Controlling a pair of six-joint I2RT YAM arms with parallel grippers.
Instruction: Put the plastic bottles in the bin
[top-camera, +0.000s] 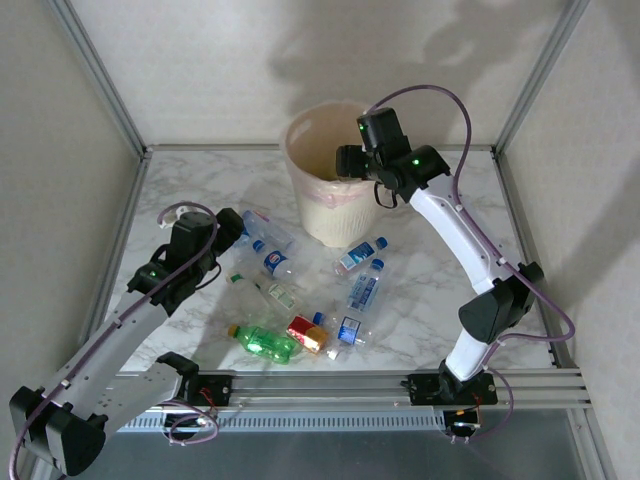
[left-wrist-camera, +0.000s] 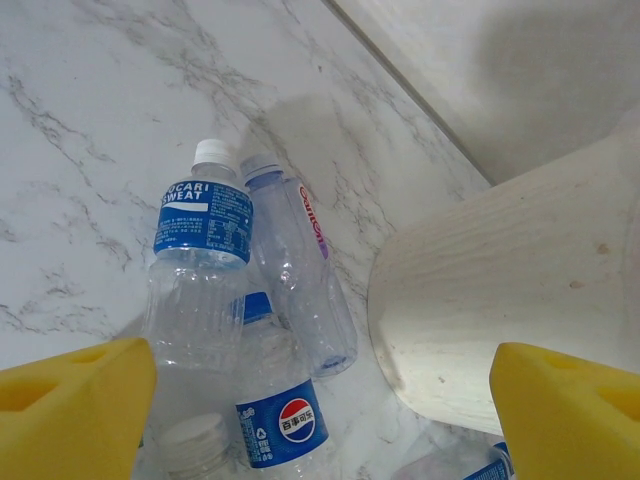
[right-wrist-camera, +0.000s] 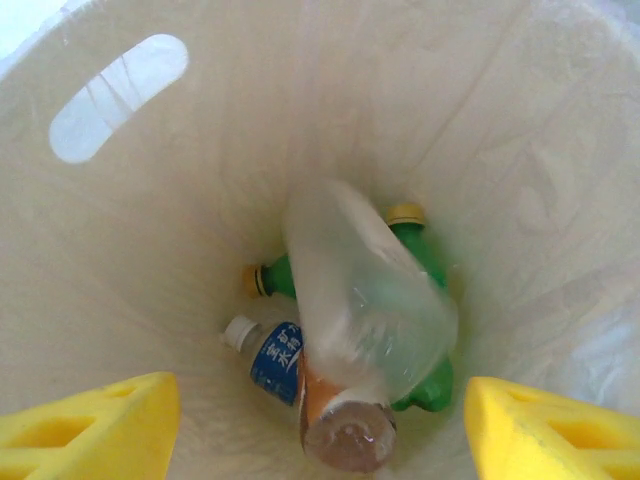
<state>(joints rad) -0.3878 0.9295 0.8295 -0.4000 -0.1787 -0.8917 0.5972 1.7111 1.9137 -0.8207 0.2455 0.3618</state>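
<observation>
The bin (top-camera: 330, 215) stands at the back middle of the table. My right gripper (top-camera: 352, 160) hangs over its rim, open. In the right wrist view the right gripper (right-wrist-camera: 320, 425) looks down into the bin (right-wrist-camera: 200, 200): a blurred clear bottle (right-wrist-camera: 365, 300) lies free above two green bottles (right-wrist-camera: 420, 250), a blue-labelled one (right-wrist-camera: 272, 362) and an orange-labelled one (right-wrist-camera: 340, 425). My left gripper (top-camera: 232, 228) is open over bottles (top-camera: 268, 238) left of the bin. Below the left gripper (left-wrist-camera: 322, 400) lie a Pocari Sweat bottle (left-wrist-camera: 200, 260), a clear bottle (left-wrist-camera: 300, 270) and a Pepsi bottle (left-wrist-camera: 278, 410).
More bottles lie in front of the bin: clear blue-labelled ones (top-camera: 363, 288), a green one (top-camera: 263, 340) and a red-and-gold one (top-camera: 307, 333). The bin wall (left-wrist-camera: 500, 300) rises close to my left gripper's right finger. Frame posts and walls border the table.
</observation>
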